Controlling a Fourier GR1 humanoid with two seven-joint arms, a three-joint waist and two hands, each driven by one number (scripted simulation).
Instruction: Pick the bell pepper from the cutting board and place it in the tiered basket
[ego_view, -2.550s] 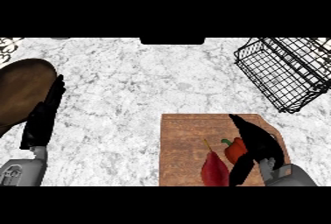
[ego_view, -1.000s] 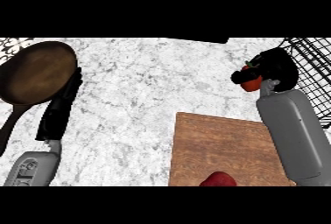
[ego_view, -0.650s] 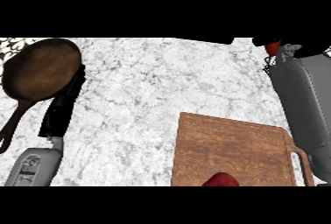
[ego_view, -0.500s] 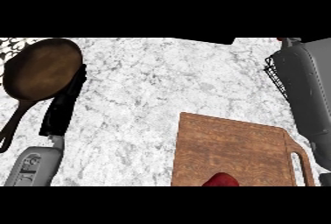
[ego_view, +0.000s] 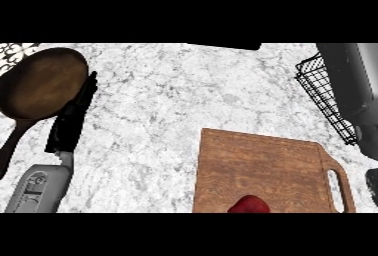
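Observation:
The wooden cutting board (ego_view: 266, 167) lies at the lower right, with a dark red vegetable (ego_view: 249, 205) at its near edge. The black wire tiered basket (ego_view: 322, 97) shows at the right edge. My right forearm (ego_view: 348, 75) stretches over the basket and leaves the view at the top; its hand and the bell pepper are out of sight. My left hand (ego_view: 70, 120) rests on the counter beside the pan, fingers straight, holding nothing.
A brown frying pan (ego_view: 40, 82) sits at the far left, its handle running toward the lower left edge. White marble counter fills the middle. The board's handle slot (ego_view: 340, 190) faces right.
My right arm has carried the bell pepper up and to the right, over the basket, and hand and pepper have passed out of view. The left hand has stayed put.

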